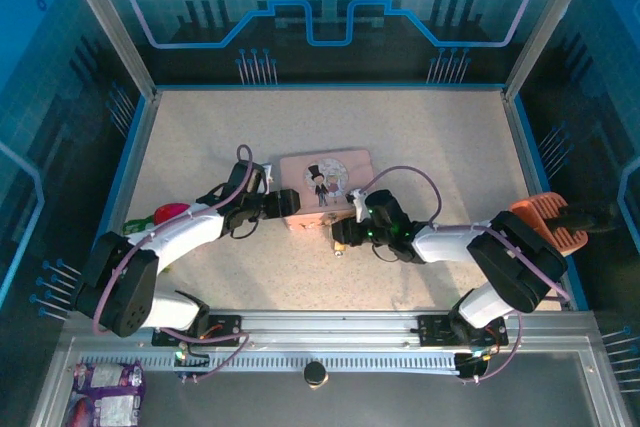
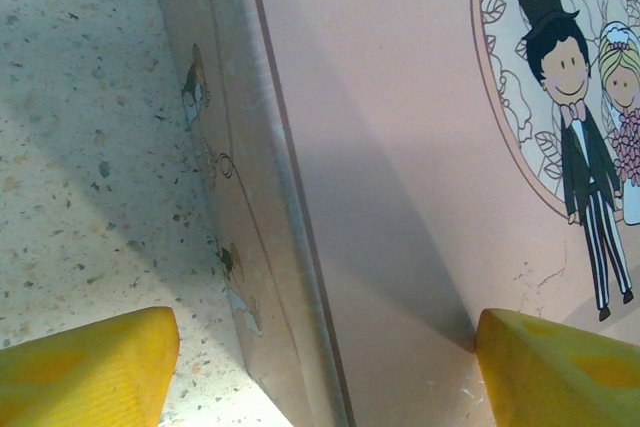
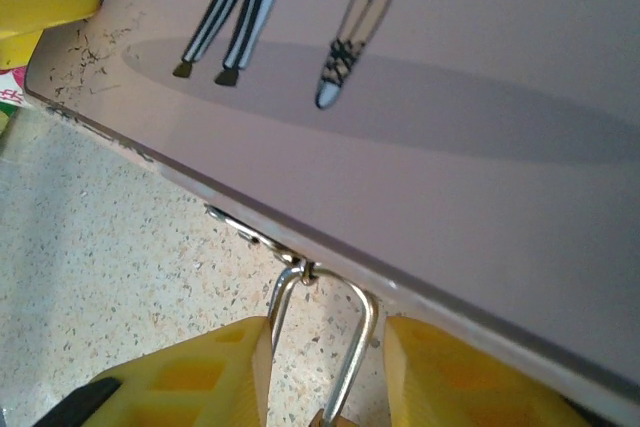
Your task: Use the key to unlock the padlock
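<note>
A pink tin point(image 1: 325, 187) with a cartoon couple lies mid-table. The padlock point(image 1: 341, 243) hangs from the hasp point(image 3: 245, 230) on the tin's near edge, and its silver shackle point(image 3: 354, 353) is hooked through the hasp. My right gripper point(image 3: 325, 347) is open around that shackle: the left finger touches one leg, and a gap remains beside the other leg. The brass body is cut off at the frame's bottom. My left gripper point(image 2: 325, 367) is open wide across the tin's point(image 2: 400, 147) left end, with one finger over the lid and the other above the table. The key's silver head shows at the bottom end of the padlock's body.
An orange object point(image 1: 548, 222) lies at the right wall. A red and green object point(image 1: 165, 213) sits by the left arm. Snack packets point(image 1: 105, 387) and a black round knob point(image 1: 316, 373) lie on the near ledge, and blue walls surround the table.
</note>
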Robot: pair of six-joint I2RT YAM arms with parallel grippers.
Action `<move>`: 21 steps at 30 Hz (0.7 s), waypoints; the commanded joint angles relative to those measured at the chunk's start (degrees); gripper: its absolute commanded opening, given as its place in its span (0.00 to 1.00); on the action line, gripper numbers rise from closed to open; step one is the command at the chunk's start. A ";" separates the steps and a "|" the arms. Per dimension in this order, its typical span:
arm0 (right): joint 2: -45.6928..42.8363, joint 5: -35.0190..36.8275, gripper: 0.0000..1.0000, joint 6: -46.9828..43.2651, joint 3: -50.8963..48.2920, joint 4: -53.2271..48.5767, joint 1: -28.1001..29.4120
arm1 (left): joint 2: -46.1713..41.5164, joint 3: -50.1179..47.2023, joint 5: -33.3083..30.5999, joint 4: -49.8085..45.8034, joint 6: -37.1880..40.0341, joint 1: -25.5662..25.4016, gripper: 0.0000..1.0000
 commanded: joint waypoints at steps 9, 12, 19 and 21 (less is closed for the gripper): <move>0.26 -2.40 0.29 1.92 -3.45 7.76 -1.37 | 0.69 0.17 1.08 0.61 -0.85 0.40 0.77; 1.63 -1.33 0.24 2.15 -2.69 7.71 -1.31 | 1.25 0.38 1.39 0.69 -1.03 0.41 0.77; 5.49 -0.40 0.23 3.31 -1.70 10.49 -1.11 | 2.32 0.56 2.31 0.58 -0.96 0.41 0.76; 6.37 -0.34 0.22 3.88 -1.73 11.73 -1.01 | 2.32 0.29 2.14 0.49 -0.95 0.39 0.76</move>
